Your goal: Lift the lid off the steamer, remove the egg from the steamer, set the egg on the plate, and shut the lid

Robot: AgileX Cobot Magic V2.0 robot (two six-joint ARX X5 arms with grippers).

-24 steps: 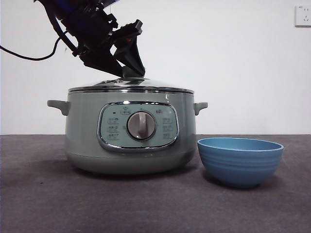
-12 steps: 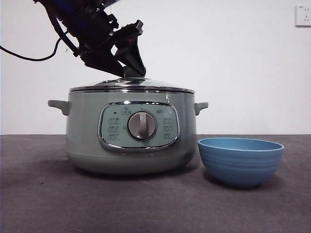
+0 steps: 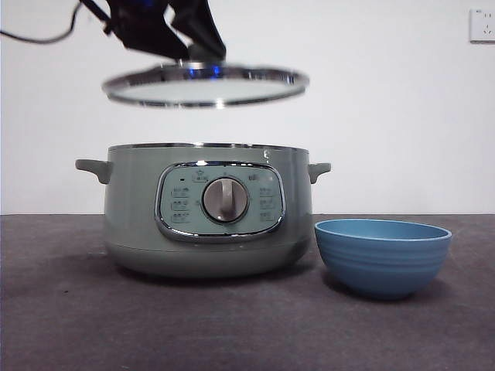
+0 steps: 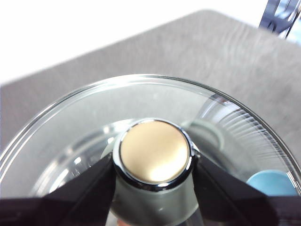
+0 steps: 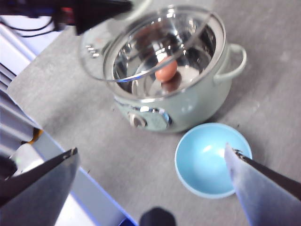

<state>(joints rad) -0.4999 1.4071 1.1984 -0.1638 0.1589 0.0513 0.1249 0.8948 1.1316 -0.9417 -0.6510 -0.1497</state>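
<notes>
The glass lid (image 3: pixel 205 85) hangs level in the air above the open pale green steamer (image 3: pixel 207 209). My left gripper (image 3: pixel 199 48) is shut on the lid's knob (image 4: pixel 154 153), one black jaw on each side of it. The right wrist view looks down on the steamer (image 5: pixel 188 106); a brown egg (image 5: pixel 166 69) lies on its metal bottom, seen through the raised lid (image 5: pixel 96 47). The blue plate (image 3: pixel 382 256), a low bowl, stands empty just right of the steamer. High above the plate (image 5: pixel 210 159), my right gripper (image 5: pixel 150 181) is open and holds nothing.
Grey cloth covers the table (image 3: pixel 77 325). A white wall with a socket (image 3: pixel 482 25) stands behind. The table's edge and a light frame (image 5: pixel 19 117) show beside the steamer in the right wrist view. A black cable (image 3: pixel 46 35) trails from the left arm.
My left gripper has risen with the lid, which sat on the steamer's rim before and now hangs well above it. The steamer and plate have not moved.
</notes>
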